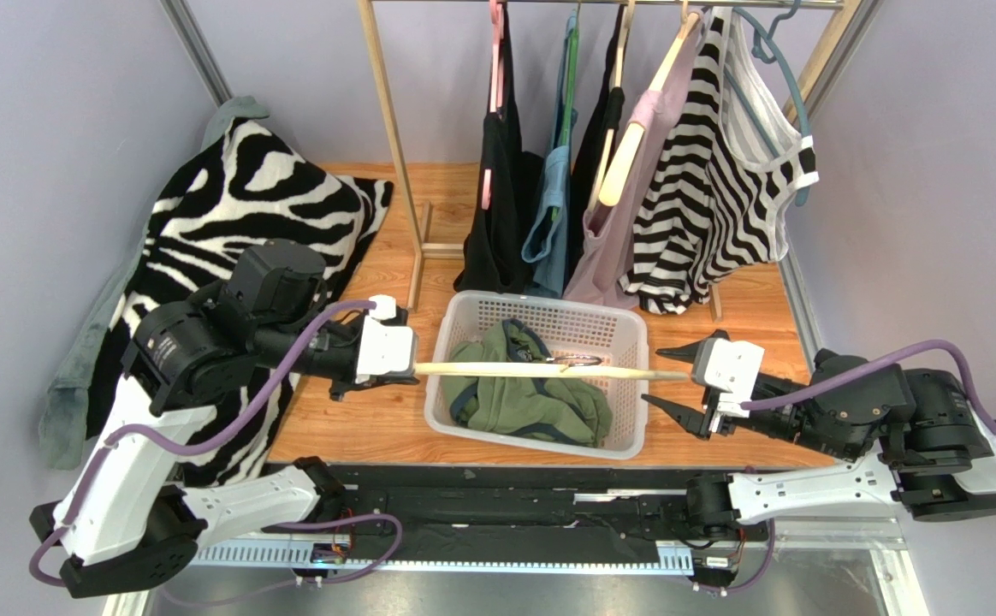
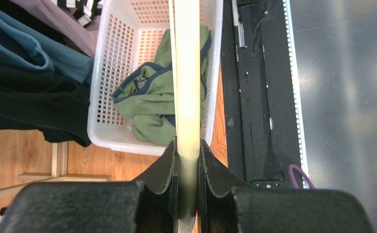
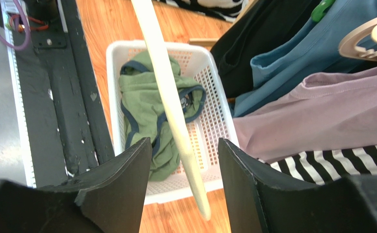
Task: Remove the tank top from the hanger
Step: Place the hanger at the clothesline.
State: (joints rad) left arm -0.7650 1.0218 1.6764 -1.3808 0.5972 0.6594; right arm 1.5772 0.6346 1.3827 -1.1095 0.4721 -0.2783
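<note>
Entry: the hanger (image 1: 542, 371), a pale wooden bar, is being held level above the white basket (image 1: 535, 300), its long axis running left to right across the top view. One end is being clamped tight between the left fingers (image 2: 162, 170), and the free end is pointing toward the right arm. That free end is being flanked by the right fingers (image 3: 122, 170), which are open but closing; in the right wrist view the tip is seen between them with a gap on each side. The tank top (image 1: 516, 408), green with dark blue trim, is lying crumpled inside the basket, directly under the bar. No fabric is touching the bar. A small metal part near mid-bar, the hook, is being seen in the top view. The clamped end is being hidden by the left fingers. The basket is sitting on the wooden surface (image 1: 400, 424) between the two arms. Behind it, a garment rail (image 1: 394, 122) is carrying hung clothes (image 1: 670, 193) in black, blue, mauve and black-and-white stripes, their tops cut off by the frame. A zebra-print cloth (image 1: 233, 205) is draped at far left.
</note>
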